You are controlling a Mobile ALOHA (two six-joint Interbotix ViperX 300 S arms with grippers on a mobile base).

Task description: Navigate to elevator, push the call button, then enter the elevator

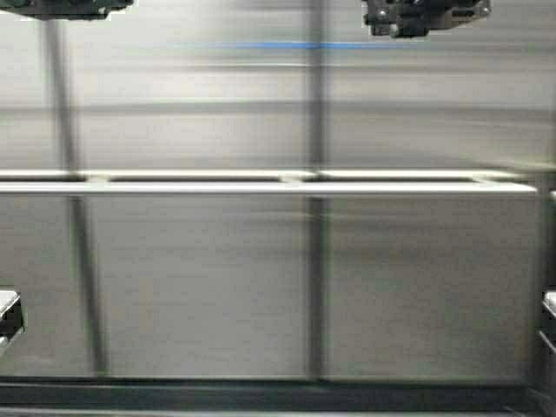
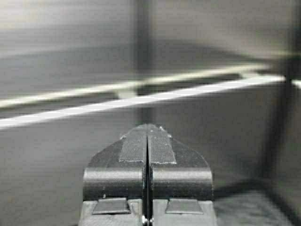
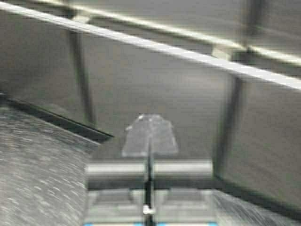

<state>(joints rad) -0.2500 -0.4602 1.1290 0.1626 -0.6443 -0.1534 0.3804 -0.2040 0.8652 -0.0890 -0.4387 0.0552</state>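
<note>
Brushed steel panels of the elevator (image 1: 200, 287) fill the high view, close in front of me, split by dark vertical seams (image 1: 317, 287). A pale handrail (image 1: 261, 187) runs straight across them, so this looks like a wall inside the car rather than the doors. The call button is out of view. My left gripper (image 2: 147, 127) is shut and empty, pointing at the steel wall below the handrail (image 2: 141, 100). My right gripper (image 3: 149, 117) is also shut and empty, held low over the floor and facing the same wall. Both show only as dark shapes at the high view's top edge.
A dark strip (image 1: 261, 395) runs along the foot of the wall. Speckled grey floor (image 3: 37, 165) lies beside the right gripper. The handrail (image 3: 188, 52) juts out from the wall on short brackets. Parts of my own frame (image 1: 9, 317) show at both side edges.
</note>
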